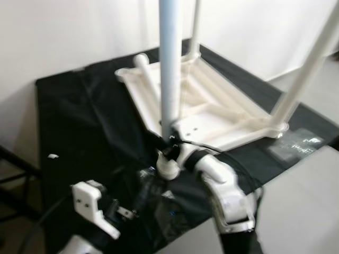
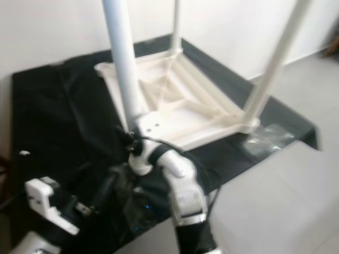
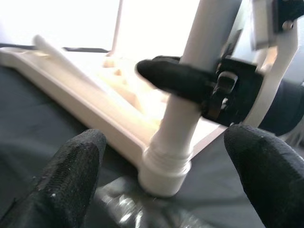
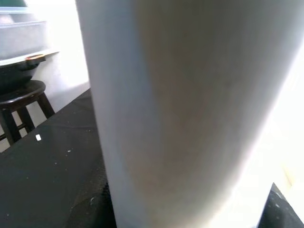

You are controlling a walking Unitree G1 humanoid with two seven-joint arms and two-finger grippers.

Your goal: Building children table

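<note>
A white children's table top [image 1: 212,106] lies upside down on a black cloth [image 1: 79,121]. Three white legs stand up from its corners: a near leg [image 1: 170,63], a right leg [image 1: 307,69] and a far leg [image 1: 196,26]. Another leg [image 1: 145,74] lies tilted at the far left corner. My right gripper [image 1: 172,138] is shut on the near leg just above its socket; its black finger [image 3: 175,78] wraps the near leg [image 3: 199,57]. My left gripper [image 3: 164,142] is open, low on the cloth, facing that socket with a finger [image 3: 76,180] on either side and apart from it.
A clear plastic bag [image 1: 296,143] lies on the cloth by the right corner. Crumpled plastic wrap [image 1: 153,182] sits near the front edge. A small white piece [image 1: 53,156] rests at the left. A dark stool [image 4: 23,95] stands beyond the cloth. Pale floor [image 1: 307,211] lies to the right.
</note>
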